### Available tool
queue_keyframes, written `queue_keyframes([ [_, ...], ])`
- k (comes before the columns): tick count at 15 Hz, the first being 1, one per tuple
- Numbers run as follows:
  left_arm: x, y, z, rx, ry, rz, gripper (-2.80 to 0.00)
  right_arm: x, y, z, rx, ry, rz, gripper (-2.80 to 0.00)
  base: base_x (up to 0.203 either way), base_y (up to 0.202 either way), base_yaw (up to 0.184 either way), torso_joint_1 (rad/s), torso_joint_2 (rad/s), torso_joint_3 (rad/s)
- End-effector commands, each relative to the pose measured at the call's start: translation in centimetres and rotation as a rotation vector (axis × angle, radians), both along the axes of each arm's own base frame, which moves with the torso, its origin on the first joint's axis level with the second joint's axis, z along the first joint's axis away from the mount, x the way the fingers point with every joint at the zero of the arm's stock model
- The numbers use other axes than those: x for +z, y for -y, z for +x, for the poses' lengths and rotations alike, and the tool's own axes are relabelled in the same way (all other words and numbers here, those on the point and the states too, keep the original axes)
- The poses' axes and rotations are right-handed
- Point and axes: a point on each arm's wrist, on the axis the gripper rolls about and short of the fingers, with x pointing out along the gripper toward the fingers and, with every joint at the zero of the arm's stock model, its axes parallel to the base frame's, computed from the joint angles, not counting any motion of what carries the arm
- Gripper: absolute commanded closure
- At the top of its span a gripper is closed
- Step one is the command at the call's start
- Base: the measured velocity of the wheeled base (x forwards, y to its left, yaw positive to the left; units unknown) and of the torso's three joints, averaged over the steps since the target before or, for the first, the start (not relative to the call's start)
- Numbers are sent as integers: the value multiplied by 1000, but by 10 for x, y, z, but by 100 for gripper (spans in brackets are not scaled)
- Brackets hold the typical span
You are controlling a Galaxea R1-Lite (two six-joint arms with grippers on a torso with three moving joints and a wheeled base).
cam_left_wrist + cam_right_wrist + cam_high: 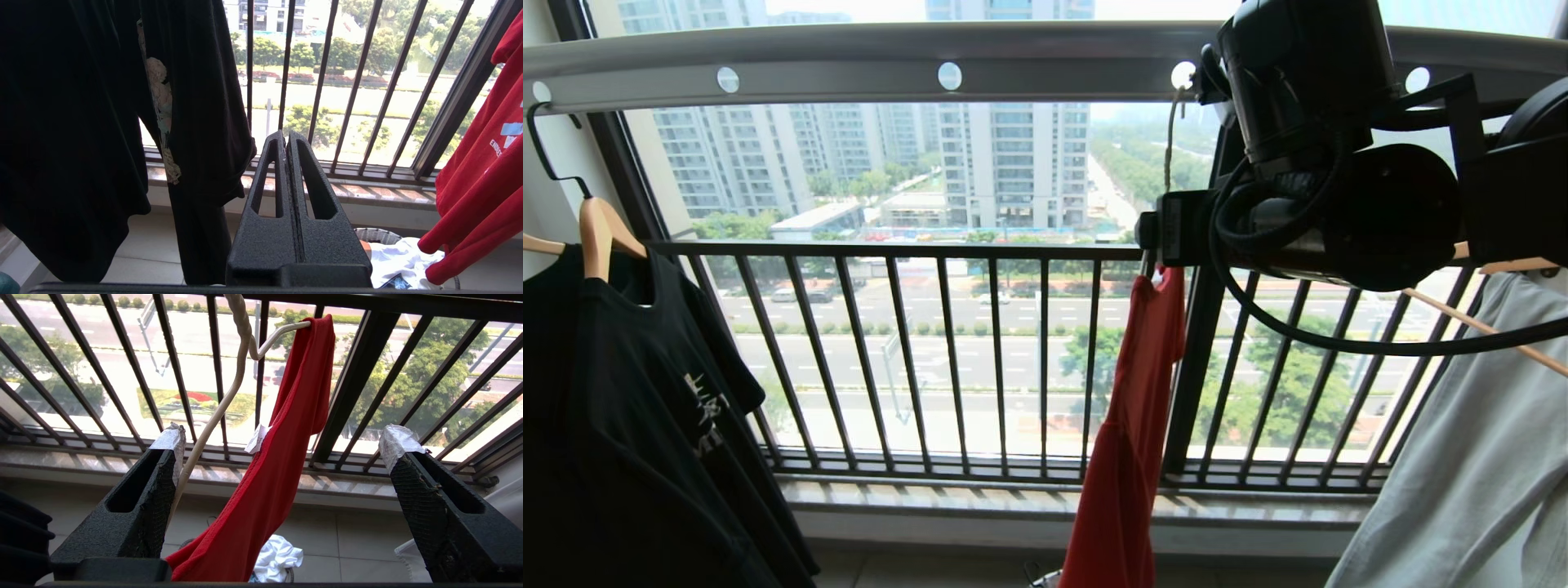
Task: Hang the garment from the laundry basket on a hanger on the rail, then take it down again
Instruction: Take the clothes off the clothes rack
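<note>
The red garment (286, 465) hangs bunched over one arm of the pale wire hanger (229, 396), white neck label (257, 439) showing. The hanger's other arm is bare and runs down close beside one taped fingertip (169, 439). My right gripper (284, 440) is open, jaws wide on either side of the garment and holding nothing. In the head view the hanger's neck (1170, 139) rises to the grey rail (849, 77) by a white hole, and the garment (1131, 425) droops below my right arm (1323, 163). My left gripper (286, 143) is shut and empty, low down. The laundry basket (378, 234) stands on the floor.
A black T-shirt (629, 408) on a wooden hanger (596, 233) hangs at the rail's left. A pale shirt (1470, 457) on another wooden hanger hangs at the right. A white T-shirt (404, 257) lies in the basket. The black barred window railing (947, 351) stands behind.
</note>
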Motion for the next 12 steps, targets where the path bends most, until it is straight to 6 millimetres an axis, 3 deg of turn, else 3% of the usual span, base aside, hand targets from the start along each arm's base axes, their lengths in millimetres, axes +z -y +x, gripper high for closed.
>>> queue_keyframes([
  [1, 0, 0, 0, -1, -1, -1, 0, 6, 7, -4, -8, 12, 3, -280, 0, 0, 0, 0, 0, 0],
  [6, 0, 0, 0, 0, -1, -1, 0, 10, 18, -6, -20, 21, -19, -280, 0, 0, 0, 0, 0, 0],
  [12, 0, 0, 0, -1, -1, -1, 0, -4, 8, 22, -13, 46, -35, -280, 0, 0, 0, 0, 0, 0],
])
